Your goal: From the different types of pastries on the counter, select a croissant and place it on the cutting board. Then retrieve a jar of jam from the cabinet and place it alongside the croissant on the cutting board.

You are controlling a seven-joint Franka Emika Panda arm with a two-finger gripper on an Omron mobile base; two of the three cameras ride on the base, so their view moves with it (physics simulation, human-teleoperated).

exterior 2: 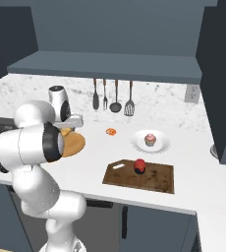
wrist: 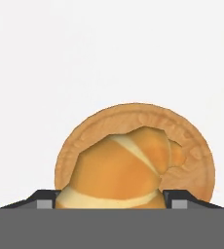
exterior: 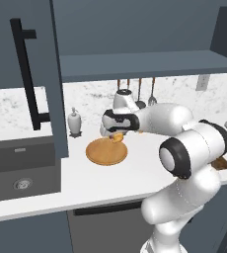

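My gripper point(wrist: 112, 202) is clamped on the croissant point(wrist: 119, 170), which hangs above the round wooden plate point(wrist: 192, 146). White counter point(exterior: 135, 175) lies free around the plate edge. The cutting board point(exterior 2: 159, 179) is well apart to my right, with the jam jar point(exterior 2: 140, 165) on it.

kitchen | sink point(exterior: 21, 168) in counter point(exterior: 110, 180) | hanging utensils point(exterior 2: 112, 96) | wall cabinet point(exterior 2: 105, 34)

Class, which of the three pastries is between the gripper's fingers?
The golden-brown croissant, above the round wooden plate; the orange glazed piece and pink cupcake sit farther right.
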